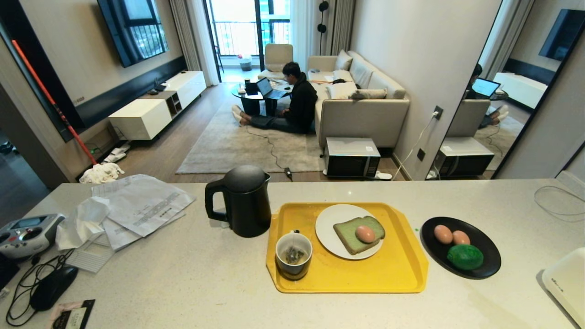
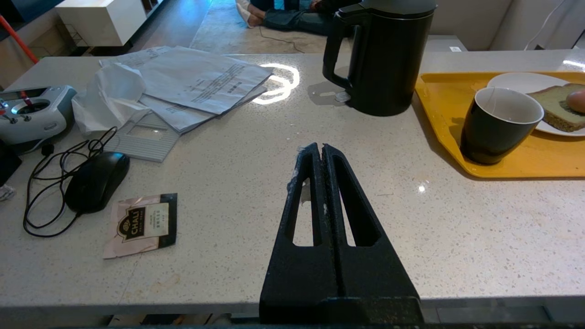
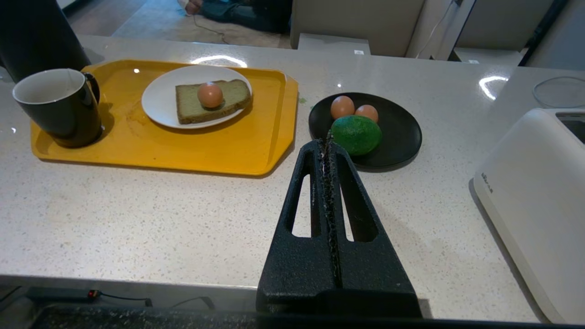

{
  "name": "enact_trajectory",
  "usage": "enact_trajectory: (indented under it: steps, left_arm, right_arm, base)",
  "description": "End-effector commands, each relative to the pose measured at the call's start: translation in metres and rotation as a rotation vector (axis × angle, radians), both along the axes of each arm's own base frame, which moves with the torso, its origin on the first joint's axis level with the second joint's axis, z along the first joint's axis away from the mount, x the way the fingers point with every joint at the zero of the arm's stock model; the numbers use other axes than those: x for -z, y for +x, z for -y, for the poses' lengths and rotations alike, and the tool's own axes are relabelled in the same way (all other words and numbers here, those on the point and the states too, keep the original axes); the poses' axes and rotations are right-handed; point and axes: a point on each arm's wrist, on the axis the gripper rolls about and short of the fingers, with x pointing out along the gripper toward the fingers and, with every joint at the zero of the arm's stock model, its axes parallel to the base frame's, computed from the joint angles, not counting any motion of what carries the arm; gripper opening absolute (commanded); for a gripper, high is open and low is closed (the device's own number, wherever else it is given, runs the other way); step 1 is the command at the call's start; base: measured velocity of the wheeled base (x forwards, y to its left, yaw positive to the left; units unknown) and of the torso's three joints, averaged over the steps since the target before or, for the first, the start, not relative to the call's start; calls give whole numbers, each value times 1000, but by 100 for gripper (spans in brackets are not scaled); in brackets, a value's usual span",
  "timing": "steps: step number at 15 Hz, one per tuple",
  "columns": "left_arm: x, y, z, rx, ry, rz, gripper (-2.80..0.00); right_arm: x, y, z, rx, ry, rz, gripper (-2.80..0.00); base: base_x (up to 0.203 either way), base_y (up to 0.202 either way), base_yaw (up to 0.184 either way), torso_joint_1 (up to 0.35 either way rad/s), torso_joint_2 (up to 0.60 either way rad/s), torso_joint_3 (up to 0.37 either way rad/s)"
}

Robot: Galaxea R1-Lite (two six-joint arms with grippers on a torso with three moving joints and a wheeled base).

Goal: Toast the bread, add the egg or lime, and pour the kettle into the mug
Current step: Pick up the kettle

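Papers (image 1: pixel 141 203) and a remote controller (image 1: pixel 25 234) sit on the counter (image 1: pixel 183 283). A black mouse (image 1: pixel 55 285) lies nearby. A person (image 1: pixel 297 100) sits on the floor beyond.

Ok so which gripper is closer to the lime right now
Right. The right gripper is shut at the counter's near edge, pointing at the lime on the black plate. The left gripper sits shut left of the tray, facing the kettle.

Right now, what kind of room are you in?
Most likely a home's open-plan living area: a counter with a kettle and breakfast tray in front, and behind it a sofa and wall-mounted TV.
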Motion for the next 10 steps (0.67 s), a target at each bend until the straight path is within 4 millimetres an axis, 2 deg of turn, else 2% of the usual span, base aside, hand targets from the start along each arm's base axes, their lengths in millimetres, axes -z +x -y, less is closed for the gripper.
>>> enact_trajectory:
  steps: [1,10]
  left_arm:
    - [0,0,0,-1,0,0,-280]
    - [0,0,0,-1,0,0,-280]
  right_arm:
    - [0,0,0,-1,1,-3,-280]
    - [0,0,0,-1,3,-3,-280]
  base:
    - [0,0,0,0,0,0]
    - [0,0,0,0,0,0]
